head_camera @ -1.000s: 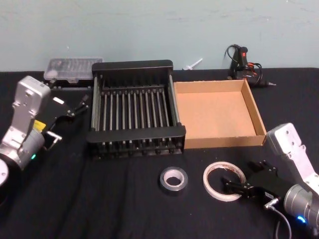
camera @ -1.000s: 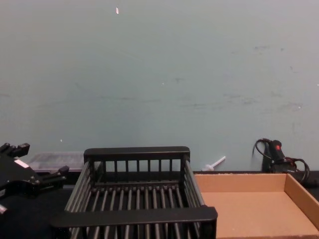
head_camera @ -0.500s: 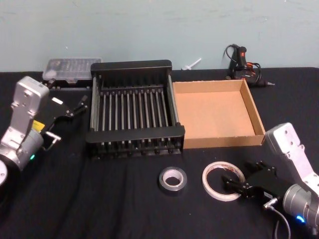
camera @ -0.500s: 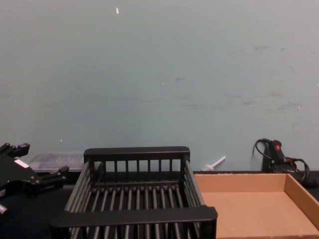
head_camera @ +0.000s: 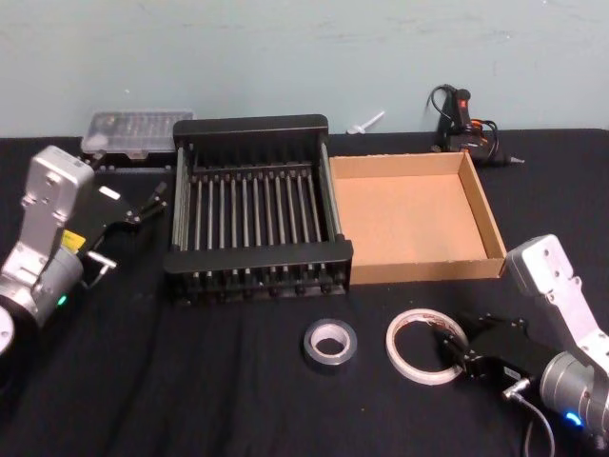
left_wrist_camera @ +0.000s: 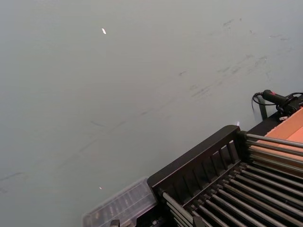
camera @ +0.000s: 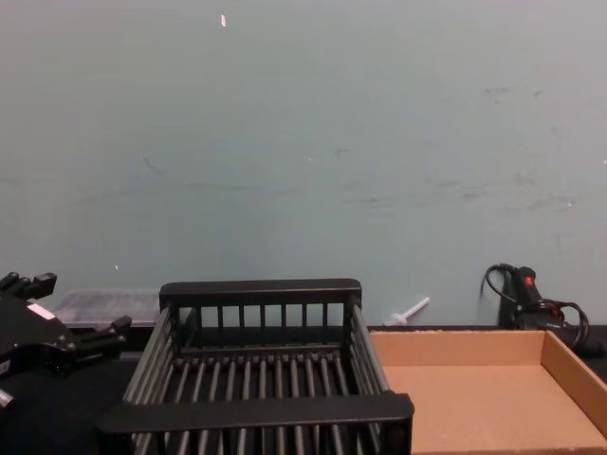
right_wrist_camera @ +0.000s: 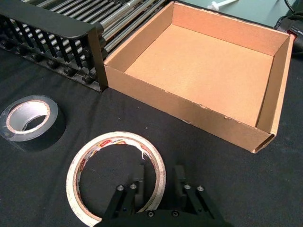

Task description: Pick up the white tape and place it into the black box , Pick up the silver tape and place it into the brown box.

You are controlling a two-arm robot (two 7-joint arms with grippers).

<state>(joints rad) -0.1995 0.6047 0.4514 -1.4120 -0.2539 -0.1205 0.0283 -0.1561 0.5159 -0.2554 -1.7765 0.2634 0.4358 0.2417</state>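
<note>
The white tape [head_camera: 409, 319] lies flat on the black cloth in front of the brown box [head_camera: 409, 214]. Red marks show on its inner ring [right_wrist_camera: 116, 138]. My right gripper [head_camera: 445, 345] is low at its right side. It straddles the roll's wall [right_wrist_camera: 160, 172], one finger inside the ring and one outside. A thin gap is left at the outer finger. The silver tape [head_camera: 314, 347] rests to the left of the white roll, in front of the black box [head_camera: 257, 255]. My left gripper [head_camera: 152, 202] hangs open beside the crate's left wall.
A clear plastic case [head_camera: 128, 131] sits behind the crate at the back left. A glue gun with a coiled cable [head_camera: 461, 119] lies behind the cardboard tray. Both boxes stand side by side, touching. The front of the cloth left of the silver roll is bare.
My right gripper's fingers have drawn much closer together around the white tape's wall. The tape has stayed in place, and the left arm has not moved.
</note>
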